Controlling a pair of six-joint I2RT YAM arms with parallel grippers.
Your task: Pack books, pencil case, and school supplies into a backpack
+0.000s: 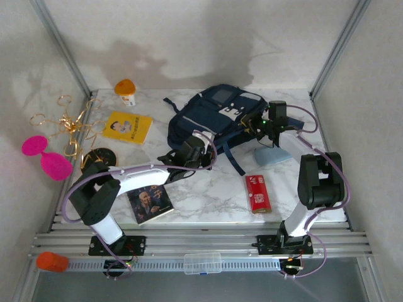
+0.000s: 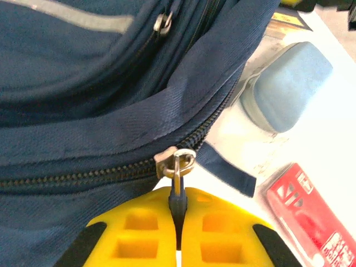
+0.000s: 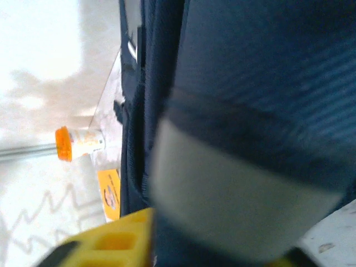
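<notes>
Backpack (image 1: 208, 116) lies with its zipper pull (image 2: 177, 167) pinched in the left gripper (image 2: 178, 196); right gripper (image 1: 257, 123) sits against the backpack's side, grip impossible to tell.

The backpack (image 2: 83, 72) was matt navy woven cloth with a coarse ribbed weave, crossed by a smooth pale grey stripe (image 2: 83, 16). Its zip teeth (image 2: 67, 179) were dull and dark, its zip pull (image 2: 177, 164) bright bare metal, the left gripper (image 2: 177, 200) smooth moulded yellow plastic. The pencil case (image 2: 289, 83) looked soft and matt, the red box (image 2: 303, 208) glossy, on a smooth marble-patterned table (image 1: 208, 182) with a faint sheen.
</notes>
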